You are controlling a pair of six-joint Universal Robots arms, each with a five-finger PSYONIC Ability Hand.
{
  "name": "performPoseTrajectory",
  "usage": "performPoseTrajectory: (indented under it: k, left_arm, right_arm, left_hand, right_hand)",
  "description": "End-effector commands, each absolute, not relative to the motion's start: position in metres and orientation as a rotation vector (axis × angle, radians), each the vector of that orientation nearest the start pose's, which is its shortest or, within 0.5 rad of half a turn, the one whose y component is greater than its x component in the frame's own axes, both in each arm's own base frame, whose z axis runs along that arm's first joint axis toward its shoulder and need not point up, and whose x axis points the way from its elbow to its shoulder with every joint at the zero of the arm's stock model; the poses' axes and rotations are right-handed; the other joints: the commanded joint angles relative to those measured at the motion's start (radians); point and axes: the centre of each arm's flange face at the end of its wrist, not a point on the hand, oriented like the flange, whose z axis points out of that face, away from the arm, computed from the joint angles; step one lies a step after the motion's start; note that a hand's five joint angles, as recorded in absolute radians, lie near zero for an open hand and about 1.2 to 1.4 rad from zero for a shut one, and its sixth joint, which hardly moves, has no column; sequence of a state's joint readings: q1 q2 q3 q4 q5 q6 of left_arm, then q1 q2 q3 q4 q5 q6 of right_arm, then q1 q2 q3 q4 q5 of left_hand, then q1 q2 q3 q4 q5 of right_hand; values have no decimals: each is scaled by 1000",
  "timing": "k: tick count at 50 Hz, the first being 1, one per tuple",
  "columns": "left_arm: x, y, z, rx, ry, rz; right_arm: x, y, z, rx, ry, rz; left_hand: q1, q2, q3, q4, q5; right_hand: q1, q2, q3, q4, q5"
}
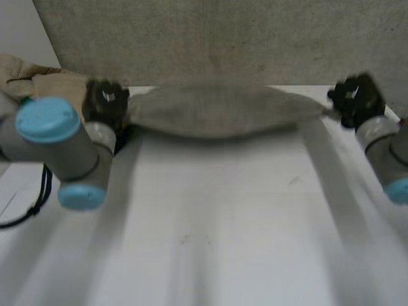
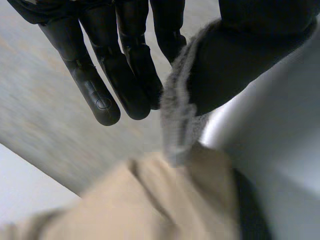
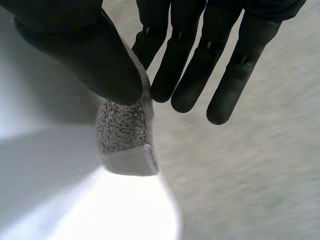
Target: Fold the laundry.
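You have the grey towel [image 1: 217, 111] strung between both hands along the far edge of the white table [image 1: 210, 223]; it hangs as a long band, sagging a little in the middle (whether that low part touches the table, you cannot tell from the head view). Your left hand [image 1: 105, 102] holds one end of it and your right hand [image 1: 354, 99] holds the other, with the two hands well apart.

In the left wrist view the thumb [image 2: 250, 55] presses the towel's fuzzy edge [image 2: 177, 105] against the nearest finger, so that hand is pinching the cloth; the other fingers [image 2: 95, 85] stand straight beside it. In the right wrist view the thumb [image 3: 85, 55] clamps a corner of the towel [image 3: 122, 130] against the nearest finger; the remaining fingers [image 3: 190, 75] stay straight, and the hemmed corner hangs just below the pinch.

A beige cloth [image 1: 38, 80] lies bunched beside your left hand, just past the towel's end; it also shows under that hand's palm [image 2: 150, 200].
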State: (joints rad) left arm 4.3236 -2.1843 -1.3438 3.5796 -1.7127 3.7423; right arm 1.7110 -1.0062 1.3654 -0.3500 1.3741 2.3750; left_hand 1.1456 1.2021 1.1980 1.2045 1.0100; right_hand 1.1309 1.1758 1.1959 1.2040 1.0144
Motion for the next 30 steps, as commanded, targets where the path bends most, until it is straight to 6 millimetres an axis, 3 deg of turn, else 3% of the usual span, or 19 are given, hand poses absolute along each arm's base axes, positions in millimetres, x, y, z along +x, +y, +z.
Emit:
performPoseTrajectory:
  k: [1,6,7,13,16,18,22,25,30]
  left_arm:
    - [-258,-305,168,938,1963,-1907]
    - [-243,-255,178,1026,2044,-1784]
    - [-240,-246,180,1044,2057,-1760]
    - [-216,-182,182,1249,2186,-1432]
    - [-214,-169,179,1330,2226,-1312]
    - [-218,-172,183,1331,2207,-1346]
    - [-236,-209,184,1256,2134,-1503]
    - [-247,-231,184,1210,2085,-1593]
    - [-267,-278,179,1090,1980,-1743]
  right_arm:
    - [187,-366,164,-1353,2360,-2013]
    - [164,-334,190,-1451,2507,-1792]
    - [155,-322,193,-1505,2565,-1680]
    - [126,-278,183,-1824,2665,-1241]
    - [120,-280,182,-1885,2674,-1254]
    - [122,-290,184,-1855,2682,-1398]
    - [140,-313,192,-1742,2594,-1718]
    - [159,-338,181,-1658,2509,-1900]
    - [194,-366,172,-1662,2340,-2126]
  left_hand:
    - [251,194,198,192,212]
    - [251,194,198,192,212]
    - [251,194,198,192,212]
    - [251,194,198,192,212]
    - [251,194,198,192,212]
    - [251,194,198,192,212]
    - [251,194,198,192,212]
    - [251,194,198,192,212]
    - [251,194,198,192,212]
  right_hand:
    - [265,220,200,192,207]
    - [265,220,200,192,207]
    - [265,220,200,192,207]
    - [265,220,200,192,207]
    - [265,220,200,192,207]
    - [265,220,200,192,207]
    - [265,220,200,192,207]
    - [265,220,200,192,207]
    - [265,220,200,192,207]
